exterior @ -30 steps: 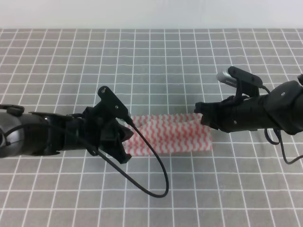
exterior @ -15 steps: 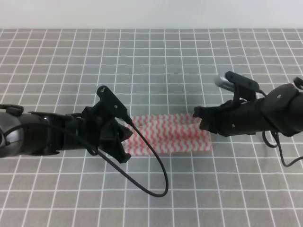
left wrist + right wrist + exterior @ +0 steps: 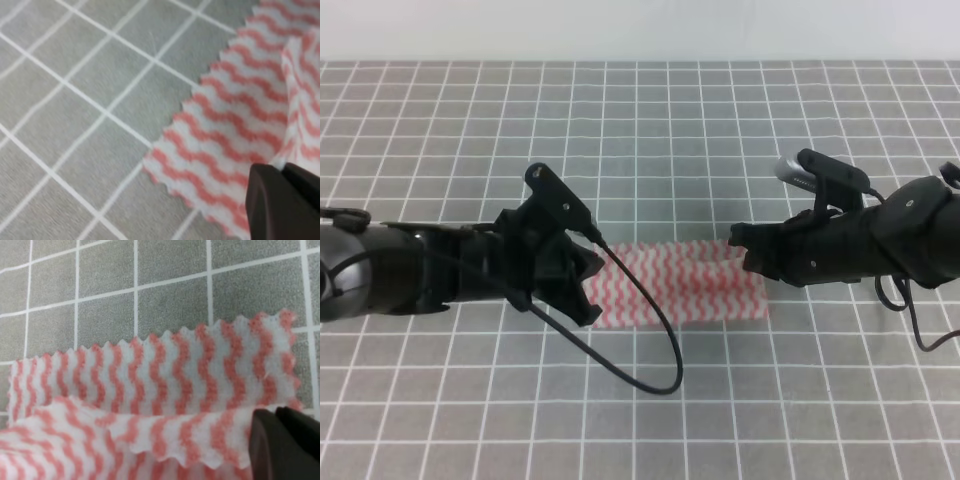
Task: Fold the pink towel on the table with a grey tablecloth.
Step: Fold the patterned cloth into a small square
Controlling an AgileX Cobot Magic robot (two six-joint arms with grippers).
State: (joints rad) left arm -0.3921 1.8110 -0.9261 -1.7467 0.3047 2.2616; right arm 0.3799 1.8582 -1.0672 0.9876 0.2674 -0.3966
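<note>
Grey tablecloth table (image 3: 650, 130) with a white grid print, and the pink towel (image 3: 685, 285) lies folded on it, about 5 o'clock from center.

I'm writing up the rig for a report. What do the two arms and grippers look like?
Both arms are matte black with bulky rounded casings. The left gripper has a black bracket on top and a thin black cable looping over the grey tablecloth. The right gripper carries a camera module with a silver end and a black cable behind.
</note>
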